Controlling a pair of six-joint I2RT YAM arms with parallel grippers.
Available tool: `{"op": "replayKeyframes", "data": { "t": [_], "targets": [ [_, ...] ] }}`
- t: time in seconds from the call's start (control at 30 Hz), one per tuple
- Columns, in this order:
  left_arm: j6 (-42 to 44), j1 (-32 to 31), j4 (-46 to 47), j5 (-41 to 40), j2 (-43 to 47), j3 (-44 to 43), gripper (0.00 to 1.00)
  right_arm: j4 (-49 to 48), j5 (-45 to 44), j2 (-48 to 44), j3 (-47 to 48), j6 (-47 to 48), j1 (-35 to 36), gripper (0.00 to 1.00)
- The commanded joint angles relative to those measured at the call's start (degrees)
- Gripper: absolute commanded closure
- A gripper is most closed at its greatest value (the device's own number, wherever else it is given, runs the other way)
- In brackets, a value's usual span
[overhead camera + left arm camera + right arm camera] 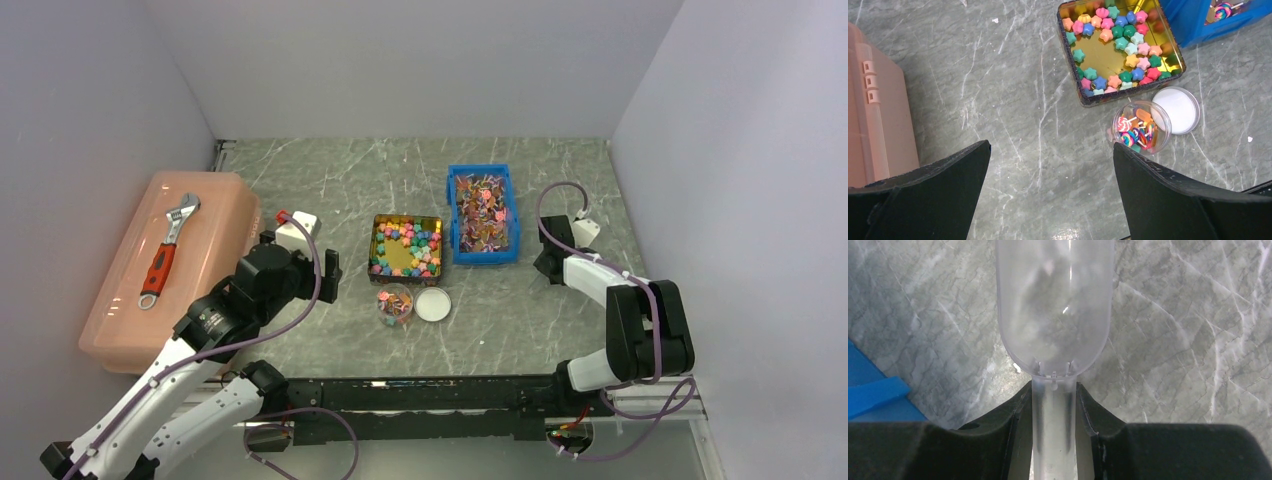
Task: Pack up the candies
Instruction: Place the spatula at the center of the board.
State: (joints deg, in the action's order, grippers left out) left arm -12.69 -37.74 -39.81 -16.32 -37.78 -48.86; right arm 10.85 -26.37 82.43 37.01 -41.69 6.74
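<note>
Walls close in the grey marbled desk (330, 170) on the left, back and right. Against the left wall lies one pink translucent plastic box with a lid (215, 215), carrying one adjustable wrench with a red handle (168, 250). Bare desk runs between that box and the one square gold-coloured tin (1103, 57) near the middle. The left gripper (1050, 147) hovers over this gap, its fingers spread wide with nothing between them.

The candies (1143, 62) are small star-shaped lumps in pink, blue, green, yellow and orange, several dozen at a glance. They lie in the tin, mostly along its walls, with bare gold floor showing in the middle. Just beside the tin on its right stands one blue plastic bin (484, 256) filled with a mixed heap of sweets, too small to count. In front of the tin sit one small clear round jar (1138, 131) holding a few lollipop-like sweets and, right against it, one white round lid (1175, 109).

Right of the bin, more bare desk reaches to the right wall. There the right gripper (1054, 390) pinches the handle of one clear plastic scoop (1054, 305), whose bowl is over bare desk.
</note>
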Motion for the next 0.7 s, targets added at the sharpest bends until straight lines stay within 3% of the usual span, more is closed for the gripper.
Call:
{"op": "replayKeyframes", "data": {
  "t": [0.0,0.27,0.67],
  "targets": [
    [1.1,0.4,2.2,1.0,-0.4,-0.3,0.01,-1.3,1.5,-0.2,2.1,1.7,-0.4,0.72],
    [0.5,0.6,1.9,2.7,-1.7,-0.8,0.01,1.1,2.4,-3.8,3.1,3.7,-0.4,0.51],
    [-5.1,0.6,-1.6,3.7,-4.1,-4.2,0.01,6.8,7.4,-15.2,4.5,9.1,-0.4,0.43]
  ]
}}
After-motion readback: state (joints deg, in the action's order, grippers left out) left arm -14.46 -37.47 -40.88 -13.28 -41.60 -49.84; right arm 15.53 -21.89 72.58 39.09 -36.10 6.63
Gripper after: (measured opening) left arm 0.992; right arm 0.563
